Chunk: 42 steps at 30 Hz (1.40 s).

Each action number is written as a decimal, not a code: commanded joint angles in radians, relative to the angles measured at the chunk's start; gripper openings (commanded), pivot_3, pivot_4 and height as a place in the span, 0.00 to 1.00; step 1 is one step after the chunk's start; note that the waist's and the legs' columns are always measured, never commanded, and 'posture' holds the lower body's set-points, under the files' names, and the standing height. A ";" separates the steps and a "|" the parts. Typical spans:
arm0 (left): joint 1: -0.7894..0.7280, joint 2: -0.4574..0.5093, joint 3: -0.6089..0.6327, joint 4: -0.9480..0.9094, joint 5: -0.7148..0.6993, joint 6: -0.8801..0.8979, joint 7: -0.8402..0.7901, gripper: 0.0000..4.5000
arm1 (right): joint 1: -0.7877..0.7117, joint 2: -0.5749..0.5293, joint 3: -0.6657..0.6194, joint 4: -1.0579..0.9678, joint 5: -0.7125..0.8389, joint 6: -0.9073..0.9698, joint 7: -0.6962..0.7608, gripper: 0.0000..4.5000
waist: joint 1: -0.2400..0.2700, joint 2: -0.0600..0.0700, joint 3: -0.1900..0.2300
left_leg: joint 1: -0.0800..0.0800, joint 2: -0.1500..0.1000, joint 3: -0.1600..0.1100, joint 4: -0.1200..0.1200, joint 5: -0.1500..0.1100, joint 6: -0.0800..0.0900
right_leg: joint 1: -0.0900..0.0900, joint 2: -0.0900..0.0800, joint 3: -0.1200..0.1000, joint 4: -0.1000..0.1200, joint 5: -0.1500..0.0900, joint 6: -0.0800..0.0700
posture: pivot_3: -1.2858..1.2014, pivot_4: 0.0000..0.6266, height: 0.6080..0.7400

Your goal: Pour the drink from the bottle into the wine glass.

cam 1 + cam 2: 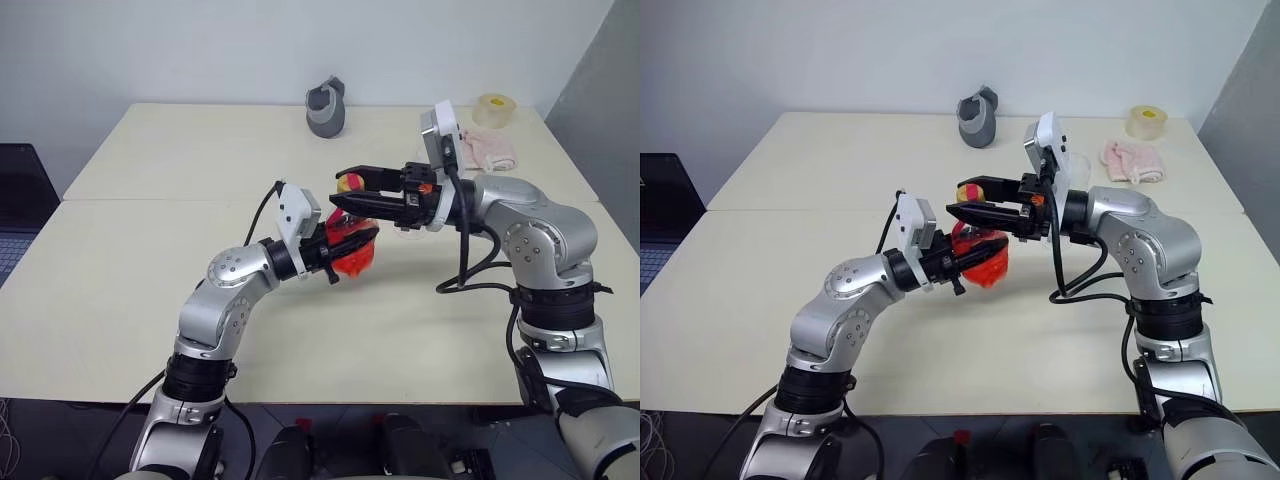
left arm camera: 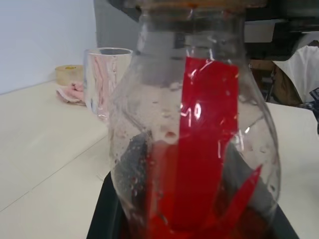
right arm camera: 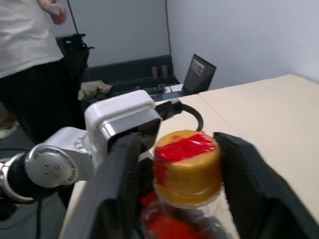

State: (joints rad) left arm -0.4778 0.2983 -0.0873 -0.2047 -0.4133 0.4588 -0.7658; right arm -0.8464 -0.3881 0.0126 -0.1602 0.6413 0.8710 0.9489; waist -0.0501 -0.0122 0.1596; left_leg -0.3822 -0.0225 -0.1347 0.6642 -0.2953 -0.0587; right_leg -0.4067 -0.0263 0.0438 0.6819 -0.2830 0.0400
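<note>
My left gripper (image 1: 343,250) is shut on the bottle (image 1: 354,256), a small clear plastic one held upright above the middle of the table. The red drink (image 2: 199,164) fills its lower part, and a red label band runs up its side. The yellow cap (image 3: 187,167) sits between the two fingers of my right gripper (image 1: 351,188), which reaches in level from the right. Those fingers stand open on either side of the cap, with a gap showing on one side. The wine glass (image 2: 106,79) stands on the table to the right of the bottle, its foot showing faintly below my right gripper.
At the back of the table are a grey object (image 1: 326,108), a tape roll (image 1: 491,110) and a pink cloth (image 1: 487,150). A person (image 3: 30,45) stands beyond the table's left side, near a laptop (image 3: 199,73).
</note>
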 commanded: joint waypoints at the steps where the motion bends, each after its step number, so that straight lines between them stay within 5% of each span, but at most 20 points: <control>1: 0.001 -0.001 0.026 0.001 0.005 0.005 0.052 0.25 | 0.014 -0.022 -0.027 -0.119 0.060 0.032 -0.032 0.84 | 0.001 0.000 0.000 | 0.000 0.000 0.000 0.000 0.000 0.000 | 0.000 0.000 0.000 0.000 0.000 0.000 | 0.52 0.24 1.00; 3: -0.007 -0.006 0.034 0.025 0.012 0.003 0.077 0.25 | 0.026 -0.027 -0.049 -0.156 0.075 0.054 -0.079 1.00 | 0.002 0.000 0.000 | 0.000 0.000 0.000 0.000 0.000 0.000 | 0.000 0.000 0.000 0.000 0.000 0.000 | 0.52 0.24 1.00; 17: -0.216 -0.099 -0.003 0.361 0.133 -0.210 0.108 0.25 | 0.029 0.128 0.009 -0.206 -0.076 -0.009 -0.481 1.00 | 0.003 0.000 0.000 | 0.000 -0.001 0.000 0.000 0.000 -0.001 | 0.000 -0.001 0.000 -0.001 0.000 0.000 | 0.52 0.24 1.00; 36: -0.206 -0.112 -0.020 0.346 0.143 -0.235 0.068 0.25 | 0.004 0.186 0.044 -0.101 -0.183 -0.093 -0.550 1.00 | -0.006 0.000 0.000 | 0.000 -0.001 0.000 0.000 0.000 -0.001 | -0.001 -0.001 0.000 0.000 0.000 0.000 | 0.52 0.24 1.00; 39: -0.202 -0.112 -0.019 0.330 0.140 -0.226 0.072 0.25 | 0.010 0.189 0.045 -0.097 -0.182 -0.094 -0.549 0.87 | -0.006 0.000 0.000 | 0.000 -0.001 0.000 -0.001 0.000 -0.001 | -0.001 -0.001 0.000 0.000 0.000 0.000 | 0.52 0.24 1.00; 42: -0.198 -0.113 -0.019 0.316 0.137 -0.218 0.074 0.25 | 0.015 0.189 0.048 -0.093 -0.184 -0.096 -0.547 0.64 | -0.006 0.000 0.000 | 0.000 -0.001 0.000 0.000 0.000 -0.001 | -0.001 -0.001 0.000 0.000 0.000 0.000 | 0.52 0.24 1.00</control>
State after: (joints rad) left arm -0.6602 0.1920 -0.1116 0.1711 -0.2634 0.2530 -0.6897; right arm -0.8195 -0.2056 0.0588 -0.2326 0.4512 0.7908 0.3922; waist -0.0559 -0.0122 0.1596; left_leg -0.3826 -0.0235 -0.1344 0.6637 -0.2950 -0.0592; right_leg -0.4076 -0.0274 0.0440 0.6819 -0.2830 0.0401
